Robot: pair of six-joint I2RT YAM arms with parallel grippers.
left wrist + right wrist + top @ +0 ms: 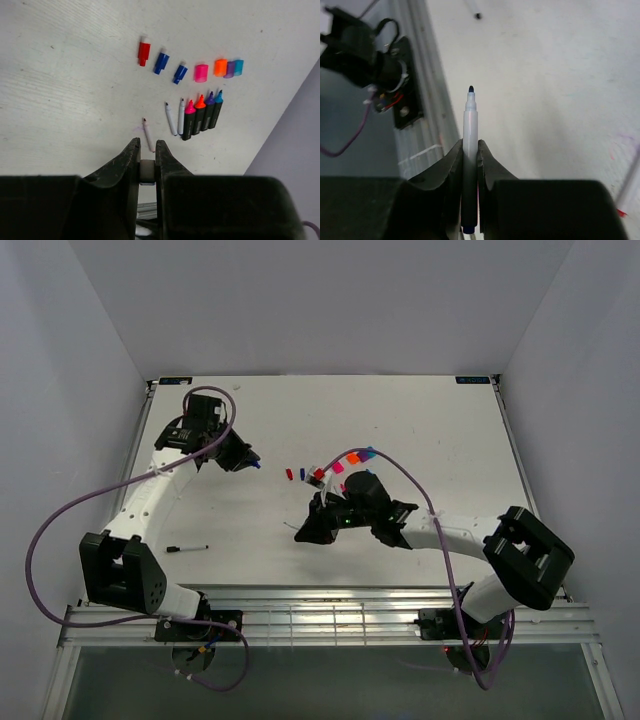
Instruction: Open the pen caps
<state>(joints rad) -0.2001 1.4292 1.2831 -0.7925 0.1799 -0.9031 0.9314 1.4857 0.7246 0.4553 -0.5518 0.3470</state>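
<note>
Grips a small cap [146, 171] in the left end effector [147, 146], squeezed tight between both fingers; pale from the wrist camera, blue at its exposed end from above. Holds that end effector over the far left part of the table [450, 420], well apart from the other one. Clamps a thin white pen [470, 120] in the right end effector [470, 147], pinched by the barrel, with its dark bare tip poking out past the fingers toward the table's left side. Shows a loose row lying at mid-table, beyond the right end effector: red cap [143, 52], blue cap [161, 62], another blue cap [180, 73], pink cap [201, 73], then orange cap [220, 67], purple cap [229, 69] and cyan cap [238, 67] bunched together. Shows, just beside that row, four black markers [199, 122] lying side by side with bare pink, orange, purple and cyan tips, two uncapped white pens [171, 119] next to them, and a third pen [148, 135] a little apart, nearer the left end effector. Shows a lone pen [187, 549] lying at the near left of the table.
</note>
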